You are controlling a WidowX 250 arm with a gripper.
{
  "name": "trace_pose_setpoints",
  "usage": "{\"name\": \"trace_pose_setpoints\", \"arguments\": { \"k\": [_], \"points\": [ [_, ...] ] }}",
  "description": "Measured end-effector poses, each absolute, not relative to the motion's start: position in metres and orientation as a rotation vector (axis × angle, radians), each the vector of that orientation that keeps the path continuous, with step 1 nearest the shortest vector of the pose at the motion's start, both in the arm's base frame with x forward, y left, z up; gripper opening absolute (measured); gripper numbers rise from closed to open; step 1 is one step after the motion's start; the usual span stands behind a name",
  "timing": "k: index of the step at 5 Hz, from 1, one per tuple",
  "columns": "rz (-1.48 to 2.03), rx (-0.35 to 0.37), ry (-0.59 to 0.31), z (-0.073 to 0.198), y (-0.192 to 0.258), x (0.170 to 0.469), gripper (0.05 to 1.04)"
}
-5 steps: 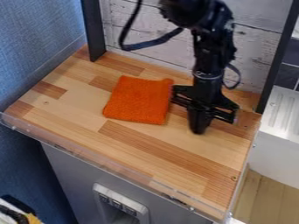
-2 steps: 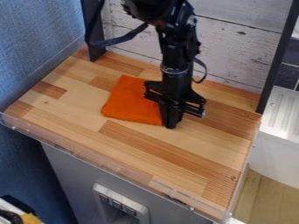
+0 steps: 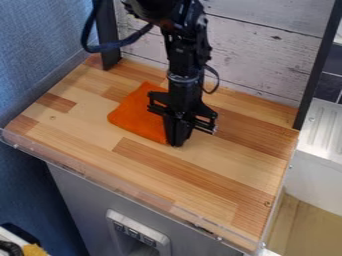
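Orange square-cornered fabric cloth [image 3: 133, 112] lies on the multi-toned wood-block counter [image 3: 214, 185], beside and partly behind the black robot gripper [image 3: 176, 142]. We cannot tell whether it is spread, pressed together or pinching fabric. We judge the step as working the cloth's edge; next we need low, steady control. Behind the gripper stands the whitewashed plank wall [image 3: 267, 55], limiting rearward travel.
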State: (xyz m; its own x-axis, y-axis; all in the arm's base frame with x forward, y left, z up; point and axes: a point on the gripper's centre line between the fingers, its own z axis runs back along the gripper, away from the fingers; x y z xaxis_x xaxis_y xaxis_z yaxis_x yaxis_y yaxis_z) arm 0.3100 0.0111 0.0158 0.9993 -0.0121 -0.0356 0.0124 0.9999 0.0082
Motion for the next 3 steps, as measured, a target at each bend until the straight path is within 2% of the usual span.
{"name": "trace_pose_setpoints", "arguments": {
  "k": [1, 2, 3],
  "points": [
    [-0.012, 0.009, 0.023, 0.028, 0.014, 0.313, 0.497],
    [-0.010, 0.009, 0.016, 0.030, 0.015, 0.314, 0.797],
    [-0.006, 0.007, -0.012, 0.039, 0.019, 0.314, 0.994]
  ]
}}
